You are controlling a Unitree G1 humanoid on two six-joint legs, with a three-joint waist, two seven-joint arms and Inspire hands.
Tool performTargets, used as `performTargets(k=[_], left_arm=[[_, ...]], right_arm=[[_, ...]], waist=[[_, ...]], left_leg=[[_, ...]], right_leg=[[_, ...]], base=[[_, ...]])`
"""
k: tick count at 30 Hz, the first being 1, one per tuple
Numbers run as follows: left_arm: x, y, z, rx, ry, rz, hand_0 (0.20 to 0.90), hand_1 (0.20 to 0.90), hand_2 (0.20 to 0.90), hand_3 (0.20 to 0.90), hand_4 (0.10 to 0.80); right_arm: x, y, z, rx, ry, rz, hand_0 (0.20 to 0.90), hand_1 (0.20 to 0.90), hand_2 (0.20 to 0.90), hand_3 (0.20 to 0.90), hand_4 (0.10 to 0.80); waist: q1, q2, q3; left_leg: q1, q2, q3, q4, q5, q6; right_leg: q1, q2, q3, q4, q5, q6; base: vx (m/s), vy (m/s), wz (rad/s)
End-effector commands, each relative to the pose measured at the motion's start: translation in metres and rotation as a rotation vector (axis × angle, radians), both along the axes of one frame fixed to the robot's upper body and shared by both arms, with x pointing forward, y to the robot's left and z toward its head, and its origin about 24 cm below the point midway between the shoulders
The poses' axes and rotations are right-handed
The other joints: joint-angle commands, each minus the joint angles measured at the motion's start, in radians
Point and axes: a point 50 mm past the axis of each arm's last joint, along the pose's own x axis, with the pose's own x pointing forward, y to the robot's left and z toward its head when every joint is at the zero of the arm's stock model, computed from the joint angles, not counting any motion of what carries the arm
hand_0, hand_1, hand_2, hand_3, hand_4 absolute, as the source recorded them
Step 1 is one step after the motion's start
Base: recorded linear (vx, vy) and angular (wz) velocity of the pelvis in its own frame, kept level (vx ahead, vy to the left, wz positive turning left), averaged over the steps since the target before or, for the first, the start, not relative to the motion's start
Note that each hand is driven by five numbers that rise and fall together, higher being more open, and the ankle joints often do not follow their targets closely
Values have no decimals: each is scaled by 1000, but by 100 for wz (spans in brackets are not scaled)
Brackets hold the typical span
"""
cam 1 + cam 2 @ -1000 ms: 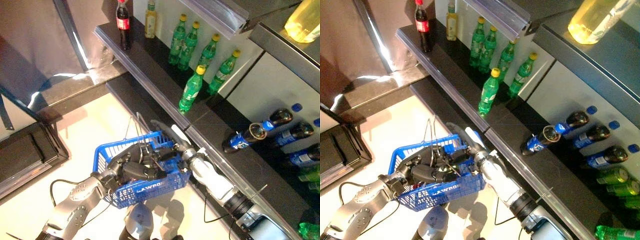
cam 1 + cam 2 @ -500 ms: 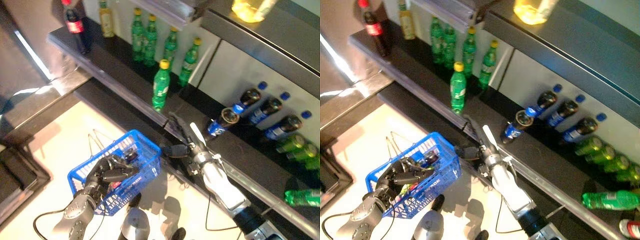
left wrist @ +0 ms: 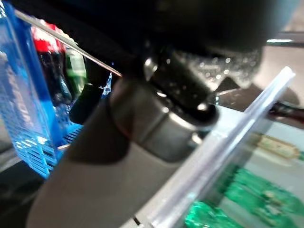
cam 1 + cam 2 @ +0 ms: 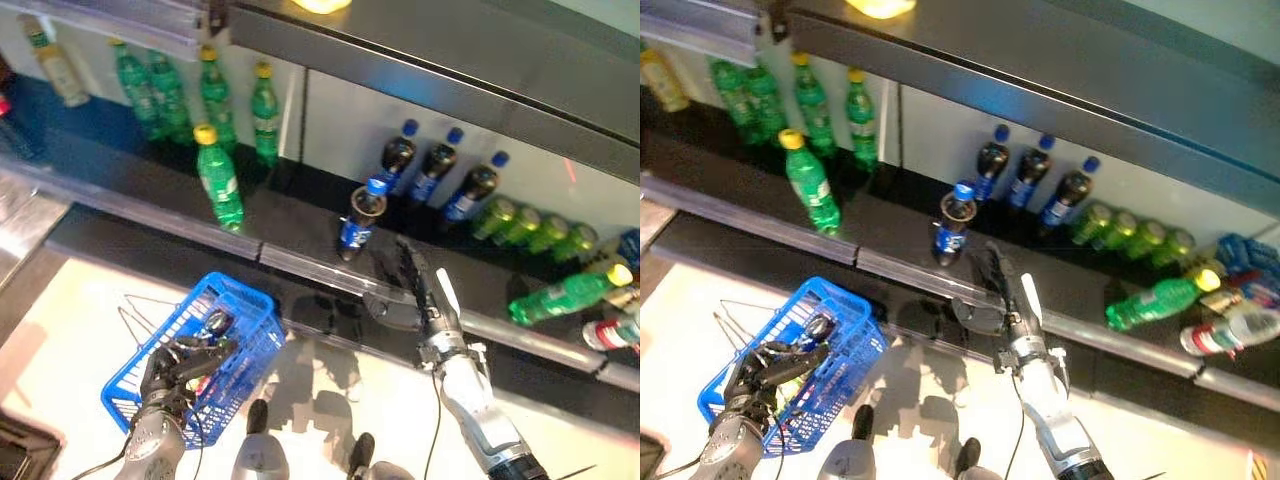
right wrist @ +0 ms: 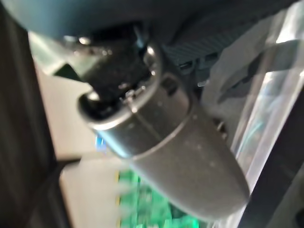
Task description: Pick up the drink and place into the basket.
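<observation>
Dark shelf [image 4: 300, 225] — bottles [image 4: 218, 188] standing.

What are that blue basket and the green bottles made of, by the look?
The blue basket looks like moulded plastic: a uniform colour and slotted lattice walls, with thin wire handles. The green bottles seem clear tinted plastic with yellow screw caps, glossy under the shelf light.

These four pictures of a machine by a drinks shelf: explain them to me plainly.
A humanoid robot stands at a dark shop shelf. The two wide pictures come from cameras in its head, looking down; the two blurry close ones from cameras on its wrists. Its left hand curls round the blue plastic basket, which already holds bottles. Its right hand, fingers straight, reaches toward the shelf edge near a blue-capped dark cola bottle and holds nothing. Green soda bottles stand further along.
</observation>
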Motion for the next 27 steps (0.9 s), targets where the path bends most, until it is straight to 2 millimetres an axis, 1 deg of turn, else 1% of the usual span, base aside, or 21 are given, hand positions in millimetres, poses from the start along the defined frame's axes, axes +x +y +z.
performTargets(k=[1,3,5,6,8,10,12,13,15,16,19,20,22,23,24,25,26,27], left_arm=[[47,22,109,305,-617,49,300,300,300,200,100],[39,33,92,301,-541,99,300,300,300,200,100],[35,37,82,299,-500,116,300,300,300,200,100],[31,40,73,297,-459,123,300,300,300,200,100],[31,40,73,297,-459,123,300,300,300,200,100],[26,46,52,305,-366,146,300,300,300,200,100],[24,49,44,308,-323,151,300,300,300,200,100],[18,55,31,298,-263,169,300,300,300,200,100],[14,58,18,301,-188,175,300,300,300,200,100],[6,59,4,285,-130,184,300,300,300,200,100],[-2,59,-10,265,-61,190,300,300,300,200,100],[-6,59,-16,257,-36,187,300,300,300,200,100],[-9,59,-20,253,-16,184,300,300,300,200,100],[-13,59,-25,240,12,181,300,300,300,200,100],[-13,59,-25,240,12,181,300,300,300,200,100],[-17,58,-30,231,33,177,300,300,300,200,100],[-28,59,-43,212,112,162,300,300,300,200,100],[-28,59,-42,212,111,162,300,300,300,200,100]], right_arm=[[-7,-33,12,5,-104,-81,900,900,900,900,800],[-17,-51,2,17,-69,-167,900,900,900,900,800],[-23,-60,-5,31,-50,-225,900,900,900,900,800],[-28,-68,-10,41,-30,-278,900,900,900,900,800],[-28,-68,-10,41,-30,-279,900,900,900,900,800],[-37,-86,-25,70,30,-403,900,900,900,900,800],[-40,-93,-31,92,58,-456,900,900,900,900,800],[-46,-101,-43,97,98,-512,900,900,900,900,800],[-53,-110,-55,119,153,-584,900,900,900,900,800],[-64,-117,-70,122,221,-616,900,900,900,900,800],[-79,-124,-92,152,341,-642,900,900,900,900,800],[-88,-128,-103,188,398,-649,900,900,900,900,800],[-93,-131,-109,200,426,-662,900,900,900,900,800],[-102,-135,-117,206,474,-678,900,900,900,900,800],[-102,-135,-117,206,474,-678,900,900,900,900,800],[-110,-137,-125,227,519,-684,900,900,900,900,800],[-132,-142,-143,254,648,-700,900,900,900,900,800],[-132,-142,-143,254,648,-700,900,900,900,900,800]], waist=[[-18,112,-237],[-45,112,-240],[-57,112,-240],[-68,111,-239],[-67,111,-239],[-95,113,-241],[-104,114,-240],[-119,116,-244],[-130,117,-246],[-138,119,-249],[-143,118,-251],[-143,118,-252],[-143,118,-252],[-142,117,-253],[-142,117,-253],[-140,117,-254],[-133,117,-257],[-133,117,-257]], left_leg=[[29,15,-24,-3,-87,-7],[37,14,-6,-3,-94,-5],[42,11,2,-3,-99,-4],[46,9,7,-3,-103,-2],[47,8,7,-3,-103,-2],[59,4,19,-3,-114,1],[65,4,24,-3,-118,2],[72,1,31,-3,-123,4],[79,2,41,-3,-127,4],[85,3,49,-3,-131,5],[92,2,58,-3,-134,6],[94,3,61,-3,-136,7],[97,3,62,-3,-137,8],[99,3,64,-2,-139,9],[99,3,64,-2,-139,9],[100,2,64,-1,-140,10],[101,2,66,1,-142,11],[101,2,66,1,-142,11]], right_leg=[[2,-62,-28,2,10,59],[-3,-65,-16,2,12,60],[-4,-67,-11,3,12,61],[-5,-68,-6,5,12,62],[-4,-69,-6,5,12,62],[-3,-69,9,7,10,62],[-2,-69,15,7,10,61],[-2,-69,26,7,9,61],[-1,-69,35,7,9,61],[-1,-70,42,8,10,60],[-1,-67,51,9,10,58],[0,-65,54,9,9,56],[1,-64,55,9,8,54],[2,-62,56,9,6,53],[2,-62,56,9,6,53],[3,-60,59,9,6,51],[4,-53,62,10,4,45],[4,-53,62,10,4,45]], base=[[35,3,-8],[38,13,-9],[16,8,-24],[7,1,-17],[6,2,-6],[18,19,-19],[14,17,-12],[19,16,-4],[24,10,-14],[24,0,-27],[20,-7,-26],[9,-5,-17],[5,-2,-4],[0,0,0],[0,0,0],[38,-24,-3],[38,-24,-4],[30,-26,-6]])
